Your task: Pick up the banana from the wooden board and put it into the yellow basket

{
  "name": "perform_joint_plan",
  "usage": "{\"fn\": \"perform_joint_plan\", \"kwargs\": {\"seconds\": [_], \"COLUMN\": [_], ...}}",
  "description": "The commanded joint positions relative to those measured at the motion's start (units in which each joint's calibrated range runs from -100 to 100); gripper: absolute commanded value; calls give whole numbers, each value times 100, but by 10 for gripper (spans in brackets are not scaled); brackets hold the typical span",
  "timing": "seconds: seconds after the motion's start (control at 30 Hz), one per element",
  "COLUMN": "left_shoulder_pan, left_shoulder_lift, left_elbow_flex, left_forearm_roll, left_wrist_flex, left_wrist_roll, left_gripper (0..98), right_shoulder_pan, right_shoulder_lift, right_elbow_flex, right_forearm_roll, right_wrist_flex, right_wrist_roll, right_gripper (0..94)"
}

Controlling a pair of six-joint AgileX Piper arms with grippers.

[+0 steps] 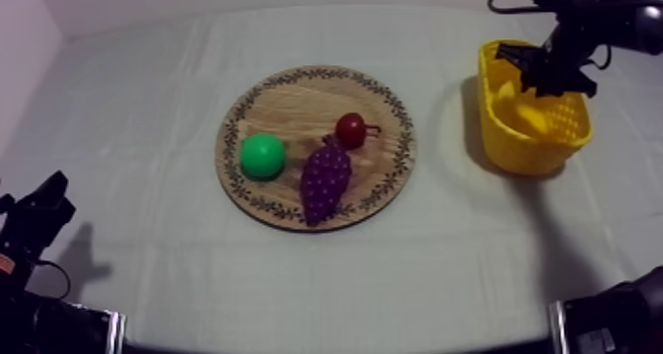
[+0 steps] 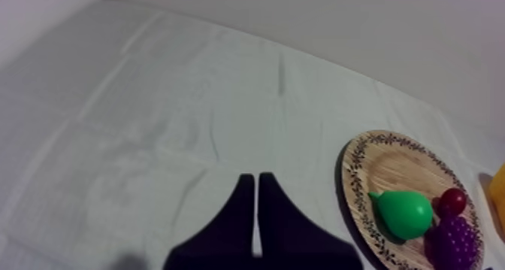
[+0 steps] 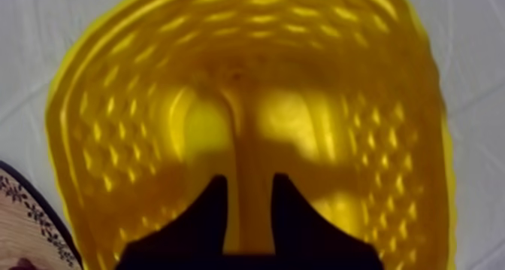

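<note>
My right claw (image 3: 249, 180) was empty right over the basket (image 3: 105, 100). My left claw (image 2: 255, 177) was shut tight on nothing, far from the basket.

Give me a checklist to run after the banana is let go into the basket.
1. Banana off the board: ok.
2. Right pincer clear of the banana: ok.
3. Right pincer over the basket: ok.
4. Banana inside the basket: ok.
5. Left pincer shut, apart from the board: ok.
</note>
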Motion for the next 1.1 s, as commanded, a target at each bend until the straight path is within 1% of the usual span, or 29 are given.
{"fn": "perform_joint_plan", "kwargs": {"seconds": [0.0, 0.07, 0.13, 0.2, 0.23, 0.33, 0.4, 0.47, 0.57, 0.7, 0.73, 0.8, 0.87, 0.93, 1.0, 1.03, 1.07], "left_shoulder_pan": [0, 0, 0, 0, 0, 0, 0, 0, 0, 0, 0, 0, 0, 0, 0, 0, 0], "left_shoulder_lift": [-3, -3, -3, -3, -3, -3, -3, -3, -3, -3, -3, -3, -3, -3, -3, -3, -3], "left_elbow_flex": [3, 3, 3, 3, 3, 3, 3, 3, 3, 3, 3, 3, 3, 3, 3, 3, 3], "left_forearm_roll": [-2, -2, -2, -2, -2, -2, -2, -2, -2, -2, -2, -2, -2, -2, -2, -2, -2], "left_wrist_flex": [0, 0, 0, 0, 0, 0, 0, 0, 0, 0, 0, 0, 0, 0, 0, 0, 0], "left_wrist_roll": [-1, -1, -1, -1, -1, -1, -1, -1, -1, 2, 2, 1, 2, 1, 2, 3, 2], "left_gripper": [1, 1, 1, 1, 1, 1, 1, 1, 1, 1, 1, 1, 1, 1, 1, 1, 1], "right_shoulder_pan": [72, 171, 263, 314, 327, 346, 384, 437, 510, 552, 579, 645, 689, 714, 716, 707, 691], "right_shoulder_lift": [-57, -121, -196, -300, -365, -667, -1012, -1478, -2347, -3533, -3795, -4307, -4823, -5364, -5916, -6181, -6438], "right_elbow_flex": [-54, -177, -314, -408, -431, -336, -55, 410, 1335, 2590, 2878, 3442, 3982, 4504, 5020, 5266, 5495], "right_forearm_roll": [-107, -328, -554, -652, -644, -489, -346, -158, 310, 1033, 1173, 1354, 1443, 1459, 1379, 1292, 1142], "right_wrist_flex": [-84, -109, -111, -112, -116, -213, -465, -848, -1453, -1949, -2062, -2295, -2475, -2612, -2723, -2769, -2803], "right_wrist_roll": [105, 348, 612, 762, 780, 671, 543, 374, -36, -672, -791, -928, -963, -922, -786, -679, -516], "right_gripper": [91, 49, 27, 16, 13, 8, 7, 6, 6, 6, 6, 6, 6, 6, 6, 6, 6]}}
